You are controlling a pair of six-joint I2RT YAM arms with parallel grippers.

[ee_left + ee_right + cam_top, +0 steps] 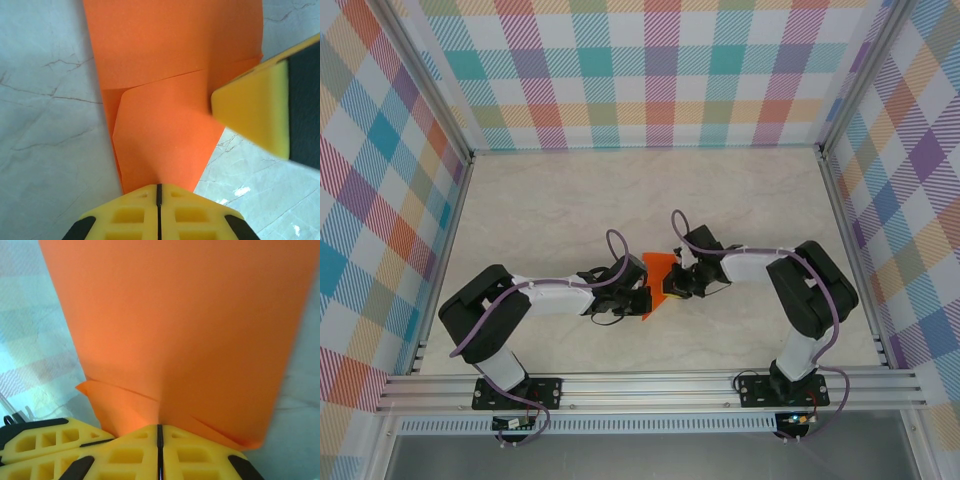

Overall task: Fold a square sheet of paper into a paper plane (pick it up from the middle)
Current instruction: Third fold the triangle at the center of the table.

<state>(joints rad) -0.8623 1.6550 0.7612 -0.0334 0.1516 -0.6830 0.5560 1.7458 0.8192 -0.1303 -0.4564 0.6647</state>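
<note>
Orange sheet of paper (658,270), creased with overlapping flaps, lies between my 2 hands near the middle of the tabletop (570,200). On the left wrist feed I see the left hand (159,187) pressed together, pinching the sheet's narrow end. The right hand (160,427) is pressed together too, sliding over the sheet where folded layers meet.
</note>
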